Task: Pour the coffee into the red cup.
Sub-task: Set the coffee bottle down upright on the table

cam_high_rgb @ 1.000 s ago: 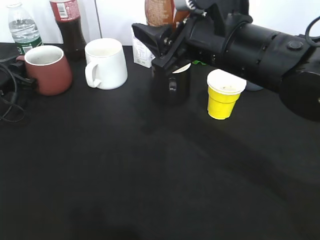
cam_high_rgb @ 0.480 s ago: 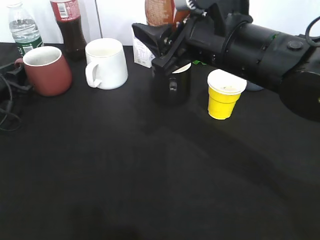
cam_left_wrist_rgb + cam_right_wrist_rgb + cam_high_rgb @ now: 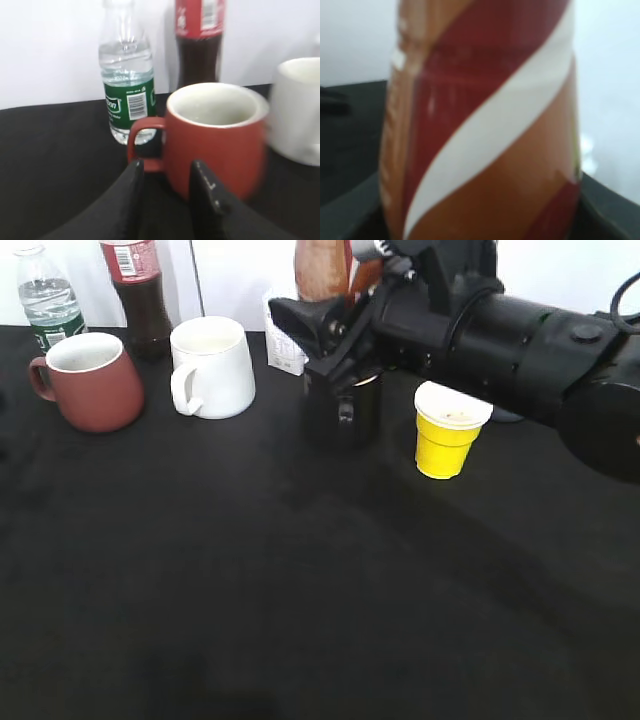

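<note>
At upper centre, the right gripper (image 3: pixel 335 325) clasps the coffee bottle (image 3: pixel 322 268), well apart from the red cup (image 3: pixel 90 380) at upper left.

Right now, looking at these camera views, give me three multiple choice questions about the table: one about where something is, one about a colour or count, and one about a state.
1. Where is the red cup?
A. Left of the white mug
B. Right of the yellow cup
C. Between the white mug and the yellow cup

2. How many handled mugs stand on the black table?
A. One
B. Three
C. Four

3. What is inside the red cup?
A. Filled to the brim with coffee
B. A spoon
C. Nothing visible; the white interior looks empty

Answers:
1. A: in the exterior view it stands at the far left, beside the white mug.
2. B: the red cup, the white mug and the black mug show handles.
3. C: the left wrist view shows a bare pale interior above the left end effector.
</note>
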`<action>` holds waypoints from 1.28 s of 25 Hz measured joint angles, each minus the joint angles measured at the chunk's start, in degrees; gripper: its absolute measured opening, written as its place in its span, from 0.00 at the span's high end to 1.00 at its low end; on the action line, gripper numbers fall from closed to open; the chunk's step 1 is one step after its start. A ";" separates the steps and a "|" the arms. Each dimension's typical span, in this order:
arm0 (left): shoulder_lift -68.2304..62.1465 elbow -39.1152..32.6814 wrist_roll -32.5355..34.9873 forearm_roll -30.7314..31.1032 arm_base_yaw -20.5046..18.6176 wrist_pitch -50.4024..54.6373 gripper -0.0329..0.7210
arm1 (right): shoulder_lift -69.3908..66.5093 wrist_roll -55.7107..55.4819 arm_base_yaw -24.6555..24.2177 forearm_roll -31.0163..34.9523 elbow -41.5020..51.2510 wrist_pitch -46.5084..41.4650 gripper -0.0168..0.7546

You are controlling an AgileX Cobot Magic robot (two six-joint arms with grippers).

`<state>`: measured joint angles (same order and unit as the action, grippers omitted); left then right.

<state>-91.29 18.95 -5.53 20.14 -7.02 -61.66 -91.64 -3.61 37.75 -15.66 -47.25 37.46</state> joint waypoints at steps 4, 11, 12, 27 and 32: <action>23.20 -1.85 -13.51 16.68 0.04 17.68 0.63 | 0.00 -0.72 -0.31 6.67 -0.79 -4.38 0.29; 34.99 -1.92 -21.55 22.69 0.04 25.85 0.63 | 0.00 -0.87 -18.46 7.85 -4.94 -6.87 0.29; 34.99 -1.92 -21.62 23.65 0.04 25.87 0.63 | 0.00 -0.92 -22.22 7.90 -4.94 -6.87 0.29; 34.39 -1.92 -21.75 24.54 0.04 26.15 0.63 | -17.06 -1.02 -43.50 6.23 -15.79 -3.83 0.29; 34.39 -1.92 -21.75 24.54 0.04 26.15 0.63 | -26.66 -14.20 -46.64 -9.83 -23.30 0.69 0.29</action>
<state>-56.91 17.03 -27.28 44.68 -6.98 -35.51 -118.30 -17.81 -8.88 -25.49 -70.54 38.15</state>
